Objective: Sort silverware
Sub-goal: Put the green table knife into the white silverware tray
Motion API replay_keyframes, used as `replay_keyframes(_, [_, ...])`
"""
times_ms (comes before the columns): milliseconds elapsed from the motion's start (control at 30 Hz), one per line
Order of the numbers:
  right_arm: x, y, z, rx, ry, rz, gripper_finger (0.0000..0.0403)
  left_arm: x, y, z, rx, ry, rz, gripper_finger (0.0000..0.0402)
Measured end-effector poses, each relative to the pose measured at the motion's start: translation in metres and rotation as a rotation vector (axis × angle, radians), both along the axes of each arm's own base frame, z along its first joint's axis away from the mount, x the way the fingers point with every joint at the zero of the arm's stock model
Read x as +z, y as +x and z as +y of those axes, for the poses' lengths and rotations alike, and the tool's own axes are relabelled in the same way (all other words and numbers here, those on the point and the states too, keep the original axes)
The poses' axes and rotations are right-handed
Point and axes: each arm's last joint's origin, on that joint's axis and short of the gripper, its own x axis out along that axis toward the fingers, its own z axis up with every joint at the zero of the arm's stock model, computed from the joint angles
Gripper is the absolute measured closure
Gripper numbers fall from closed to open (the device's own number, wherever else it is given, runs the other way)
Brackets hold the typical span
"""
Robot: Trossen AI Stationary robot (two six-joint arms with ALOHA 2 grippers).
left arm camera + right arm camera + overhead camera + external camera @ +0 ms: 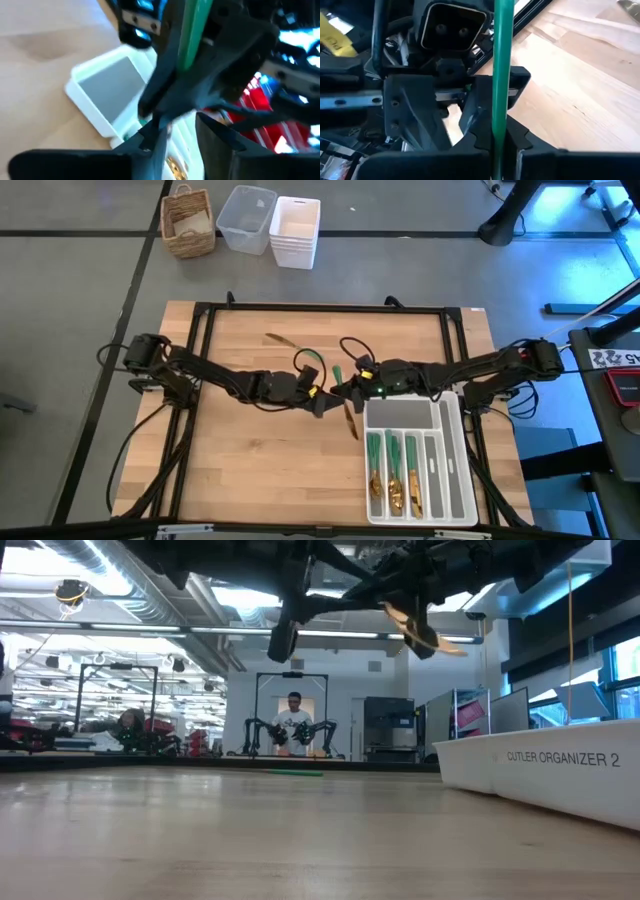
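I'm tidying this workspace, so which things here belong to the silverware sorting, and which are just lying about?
Part of the job:
- green-handled gold utensil held between the two grippers, right gripper shut on it
- green-handled gold silverware already in the white compartmented tray
- gold utensil on the wooden table

Lying about:
- wicker basket
- clear plastic bin
- white bin

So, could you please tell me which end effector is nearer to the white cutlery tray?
Right. The right end effector hangs just off the white cutlery tray, at its far left corner; the left end effector is slightly farther left.
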Motion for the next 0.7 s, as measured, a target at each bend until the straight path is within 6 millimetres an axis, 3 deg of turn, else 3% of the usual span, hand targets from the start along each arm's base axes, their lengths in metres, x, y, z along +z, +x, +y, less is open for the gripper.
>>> replay_keyframes(333, [0.023, -0.036, 0.001, -0.028, 0.048, 0.097, 0.0392, 0.005, 0.0, 0.022, -0.263, -0.045, -0.008, 0.0288])
replay_keyframes(500, [0.026, -0.059, 0.018, -0.025, 0.203, 0.207, 0.0392, 0.002, -0.001, 0.041, -0.352, -0.01, 0.021, 0.0288])
replay_keyframes(700, [0.026, -0.078, 0.054, -0.091, 0.43, 0.283, 0.0392, -0.007, -0.006, 0.063, -0.449, 0.0, 0.103, 0.0288])
